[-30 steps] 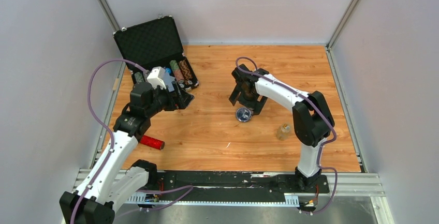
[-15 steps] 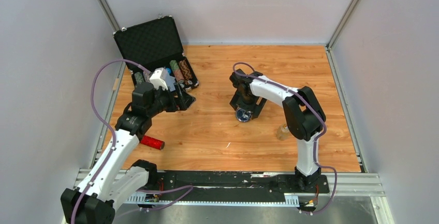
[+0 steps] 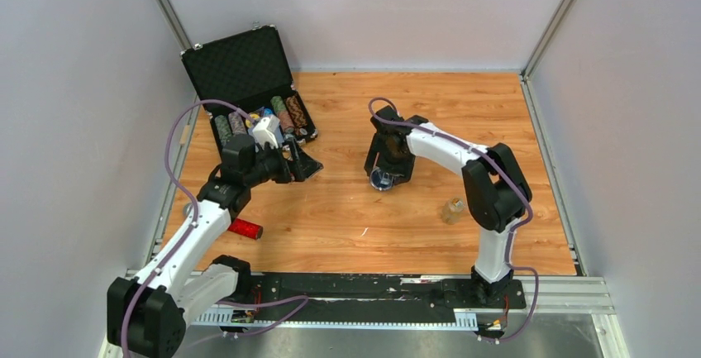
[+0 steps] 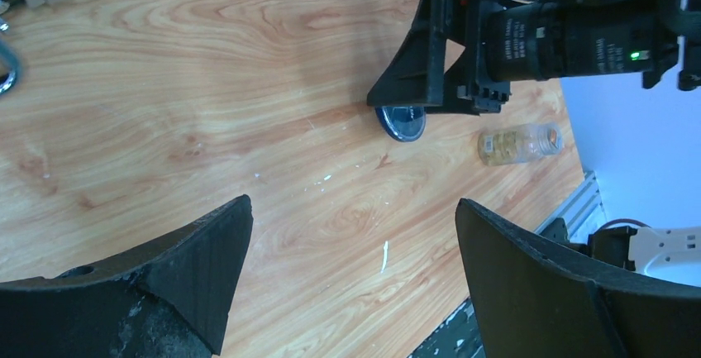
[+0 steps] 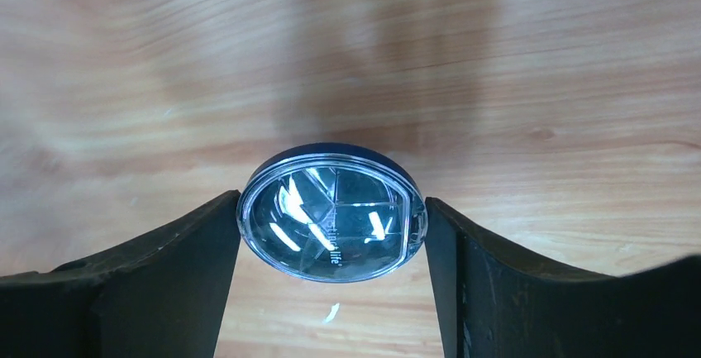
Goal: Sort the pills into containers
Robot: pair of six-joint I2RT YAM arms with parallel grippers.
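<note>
The container point(image 5: 331, 217), a small round dish with a clear lid and dark dividers, sits mid-table point(image 3: 383, 179) and slightly tilted. My right gripper point(image 5: 332, 209) straddles it with a finger touching each side of its rim. The left wrist view shows that gripper point(image 4: 438, 69) standing over the dish point(image 4: 401, 121). The pills point(image 3: 452, 209) are yellowish and lie inside a small clear bottle point(image 4: 521, 143) standing upright, right of the dish. My left gripper point(image 4: 351, 209) hangs open and empty over bare wood, near the case point(image 3: 302, 162).
An open black poker-chip case point(image 3: 240, 64) with rows of chips stands at the back left. A red cylinder point(image 3: 243, 227) lies by the left arm near the front. Grey walls and metal rails bound the wooden table point(image 3: 347, 209).
My right gripper came down around the dish and narrowed onto its rim, nudging it slightly left. The left arm swung right and forward, away from the case.
</note>
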